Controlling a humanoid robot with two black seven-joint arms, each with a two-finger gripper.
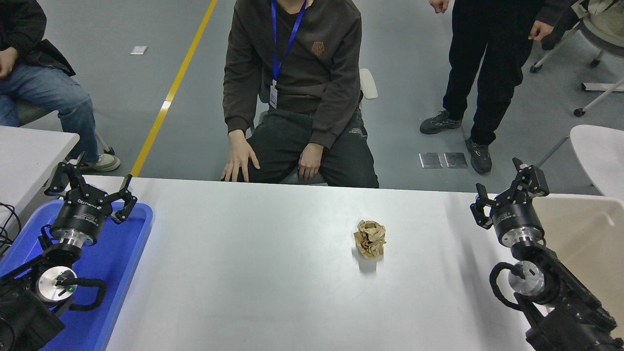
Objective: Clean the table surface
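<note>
The table surface (253, 273) is a wide white-grey top filling the lower picture. A crumpled ball of brown paper (370, 238) sits on it right of centre. My right gripper (504, 187) hovers near the table's far right edge, well to the right of the paper, pointing away from me with its fingers (529, 175) spread open and nothing between them. My left gripper (90, 187) is parked at the lower left over the blue tray, open and empty.
A blue plastic tray (122, 273) lies at the table's left end. A cream bin (585, 234) stands off the right edge. A person sits at the far side with hands (239, 161) on knees; others stand or sit behind. A smaller white tabletop (29, 156) is at left.
</note>
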